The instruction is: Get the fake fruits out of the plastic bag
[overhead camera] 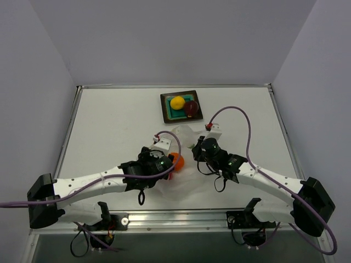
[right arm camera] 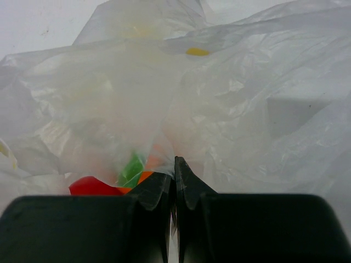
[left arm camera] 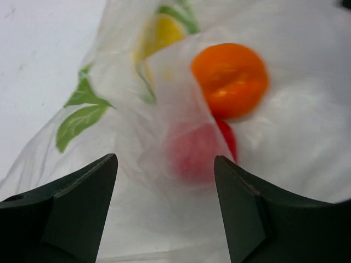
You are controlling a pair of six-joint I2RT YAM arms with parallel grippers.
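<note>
Beyond left pincer [left arm camera: 164, 161]: orange fruit [left arm camera: 230, 79].

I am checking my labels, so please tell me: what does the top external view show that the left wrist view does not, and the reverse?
Top external only: the tray holding the yellow fruit and maroon fruit, plus the left arm and right arm. Left wrist only: the open left claw, the leaf print on the bag, and the red fruit seen hazily under bag film. Both: the orange fruit and the bag.
</note>
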